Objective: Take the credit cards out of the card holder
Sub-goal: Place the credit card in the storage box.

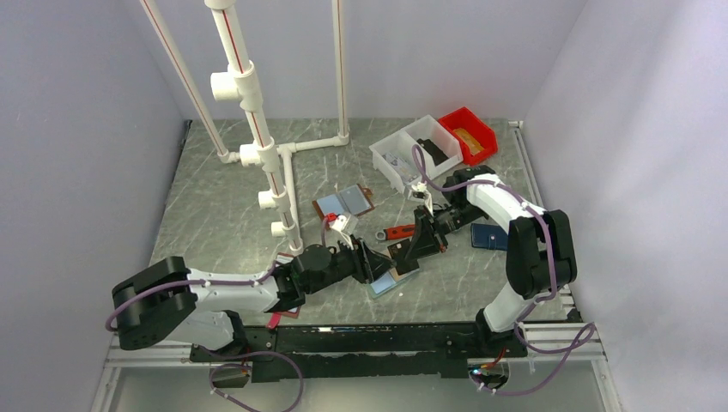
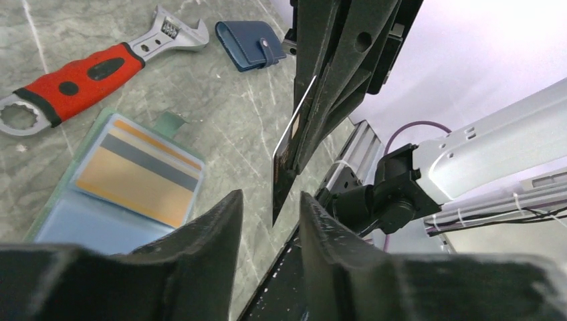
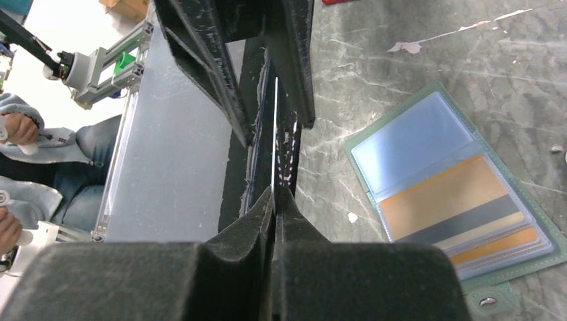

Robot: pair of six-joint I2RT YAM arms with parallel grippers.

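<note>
One thin, flat, rectangular plastic credit card (image 2: 289,140) is clenched edge-on by the right gripper (image 3: 275,200). It is held in the air over the marbled grey table (image 1: 232,206), just beside the holder. The left gripper (image 2: 269,204) is released: its fingers stand apart on either side of the card's free end, w/o visible contact.

The flat two-panel card holder w/ mint-green edging and blue-grey panels (image 3: 411,144) lies open near the table's front edge, approx. at ctr. A tan card w/ a dark stripe (image 3: 455,207) sits in one pocket, not yet removed.

Handling, as judged:
- **Cards:** light, stiff but springy, smooth-faced, so prob. slippery. A pinch across the flat faces near a short end is favoured.
- **Pocketed card:** only the edge at the pocket mouth can be taken. Which side that is cannot be told.
- **Holder:** light and soft, likely to slide or lift w/ the pull, so it should be pinned at a bare panel.
</note>
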